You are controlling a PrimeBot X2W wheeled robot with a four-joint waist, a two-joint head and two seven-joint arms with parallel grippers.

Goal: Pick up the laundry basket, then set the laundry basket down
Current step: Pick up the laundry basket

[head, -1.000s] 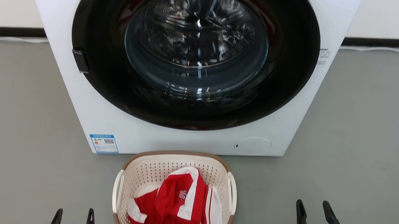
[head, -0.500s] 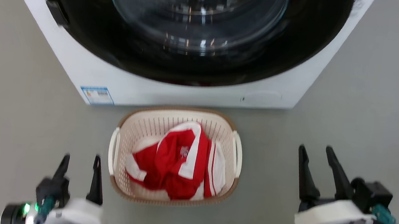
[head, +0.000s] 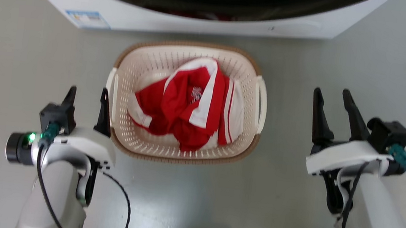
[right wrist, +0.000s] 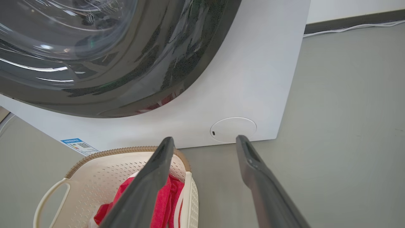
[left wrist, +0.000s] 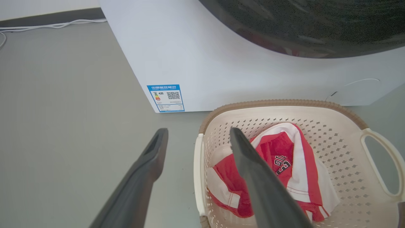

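Flanking laundry basket (head: 147,65), left hand (head: 89,90) and right hand (head: 331,91) wide open, empty, blue QR-code label (left wrist: 166,98) on washing machine (left wrist: 221,63).

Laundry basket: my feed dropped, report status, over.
Left gripper open, by laundry basket, its left handle side; right gripper open, apart on the right. Basket on floor, red-white garment inside. Washing machine close behind.

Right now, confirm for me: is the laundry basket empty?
No, a red and white garment lies crumpled inside the laundry basket.
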